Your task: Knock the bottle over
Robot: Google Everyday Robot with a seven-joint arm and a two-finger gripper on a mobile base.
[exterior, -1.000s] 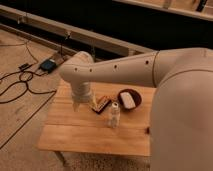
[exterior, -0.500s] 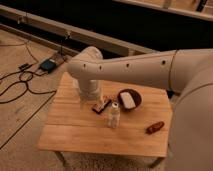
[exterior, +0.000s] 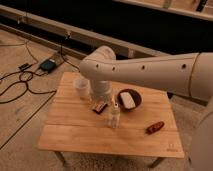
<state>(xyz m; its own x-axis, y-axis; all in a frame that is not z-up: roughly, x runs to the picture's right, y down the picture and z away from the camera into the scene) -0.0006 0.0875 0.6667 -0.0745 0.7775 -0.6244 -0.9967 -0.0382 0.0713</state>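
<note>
Standing upright near the middle of the wooden surface (exterior: 75, 135), the bottle (exterior: 114, 117) shows a white cap and a pale body in the single camera view, and it has not been knocked over. A small dark packet (exterior: 99, 107) lies just behind and to the left of it in the picture, and a dark bowl (exterior: 129, 99) with something white inside sits behind and to the right. A white cup (exterior: 81, 87) stands further back on the left side, close to the arm. A reddish-brown object (exterior: 155, 127) lies well apart from the bottle, towards the right edge. The big white arm (exterior: 150, 72) reaches in from the right, bends at a rounded joint and drops down to the gripper (exterior: 103, 97), which hangs well above the surface between the cup and the bowl, right above the packet and just behind the bottle. The gripper is partly open. On the floor to the left lie black cables (exterior: 20, 85) and a small blue device (exterior: 48, 65).
</note>
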